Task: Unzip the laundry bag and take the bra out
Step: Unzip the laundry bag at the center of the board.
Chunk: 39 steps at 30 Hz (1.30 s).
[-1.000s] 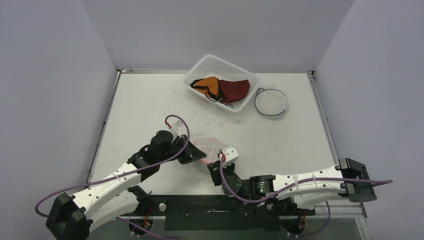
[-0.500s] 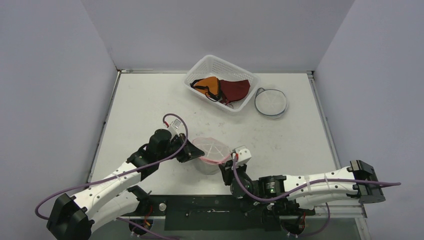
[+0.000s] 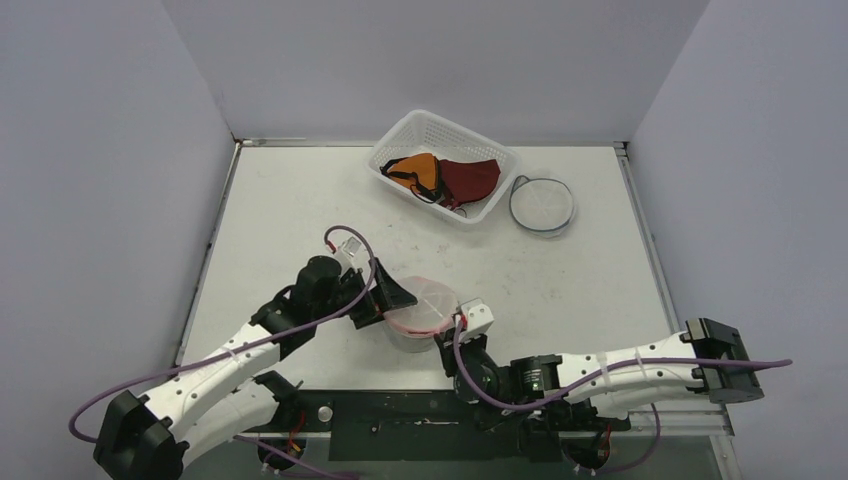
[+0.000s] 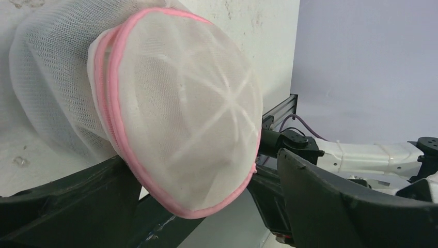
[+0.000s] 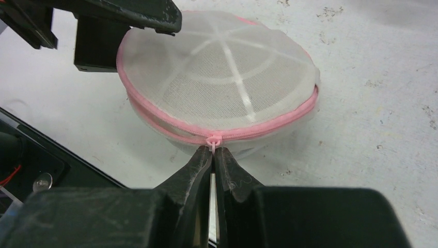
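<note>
The laundry bag (image 3: 422, 300) is a round white mesh pouch with a pink zipper around its rim, lying on the table just ahead of both arms. My left gripper (image 3: 392, 298) is open, and the bag's (image 4: 181, 103) left edge sits between its wide-apart fingers (image 4: 330, 196). From the near side, my right gripper (image 5: 213, 151) is shut on the small pink zipper pull (image 5: 213, 140) at the bag's (image 5: 222, 82) front rim. The zipper looks parted on the left side of the pull. The bra is hidden; nothing shows through the mesh.
A white plastic basket (image 3: 425, 117) with orange and dark red garments stands at the back centre. A flat round mesh bag with dark trim (image 3: 543, 205) lies to its right. Walls close off the table's left, right and back sides.
My left gripper was shut on the bag's left rim and has now opened wide. The right gripper has stayed shut on the zipper pull, and the bag has shifted slightly right.
</note>
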### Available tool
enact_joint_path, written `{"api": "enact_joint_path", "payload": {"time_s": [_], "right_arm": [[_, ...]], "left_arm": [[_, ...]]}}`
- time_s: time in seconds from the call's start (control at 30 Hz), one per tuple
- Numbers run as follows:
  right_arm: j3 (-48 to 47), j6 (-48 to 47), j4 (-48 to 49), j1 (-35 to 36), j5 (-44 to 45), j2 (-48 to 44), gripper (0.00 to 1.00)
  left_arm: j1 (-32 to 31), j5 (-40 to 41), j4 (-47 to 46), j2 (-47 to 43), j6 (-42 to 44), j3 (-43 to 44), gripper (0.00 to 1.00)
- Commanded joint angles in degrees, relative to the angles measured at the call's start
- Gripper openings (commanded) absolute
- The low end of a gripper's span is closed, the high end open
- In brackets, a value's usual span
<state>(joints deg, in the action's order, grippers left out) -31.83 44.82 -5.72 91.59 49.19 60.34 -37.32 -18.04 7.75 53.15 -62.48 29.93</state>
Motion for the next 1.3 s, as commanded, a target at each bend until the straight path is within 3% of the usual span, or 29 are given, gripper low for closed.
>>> {"api": "enact_joint_path", "payload": {"time_s": [0.0, 0.3, 0.57, 0.73, 0.93, 1.13, 1.27], "right_arm": [[-3.28, -4.73, 8.31, -0.27, -1.50, 3.64, 0.05], [-10.68, -12.14, 15.36, -4.26, -10.55, 12.65, 0.05], [-14.66, -14.38, 17.23, -5.23, -13.32, 17.61, 0.05], [-13.00, -13.82, 15.85, -5.28, -11.32, 14.63, 0.05], [-7.47, -9.78, 8.43, -4.73, -4.93, 5.11, 0.05], [-3.19, -4.24, 2.20, -0.78, 1.63, -1.21, 0.05], [-3.41, -1.77, 1.71, 1.25, 3.61, 0.56, 0.05]], "left_arm": [[0.23, 1.23, 6.96, -7.34, 2.15, 2.56, 0.96], [-0.11, -0.23, 14.33, -20.83, -1.34, -3.08, 0.96], [-0.21, 0.74, 18.57, -21.94, 0.36, -2.62, 0.96], [-0.04, 7.83, 25.63, -20.34, 6.27, 1.45, 0.96], [0.06, 4.55, 12.89, -14.11, 5.79, -0.11, 0.98], [-0.10, 1.03, -2.41, 0.08, 6.23, 2.97, 1.00], [-0.04, -0.31, -0.30, 7.82, 9.58, 11.28, 1.00]]}}
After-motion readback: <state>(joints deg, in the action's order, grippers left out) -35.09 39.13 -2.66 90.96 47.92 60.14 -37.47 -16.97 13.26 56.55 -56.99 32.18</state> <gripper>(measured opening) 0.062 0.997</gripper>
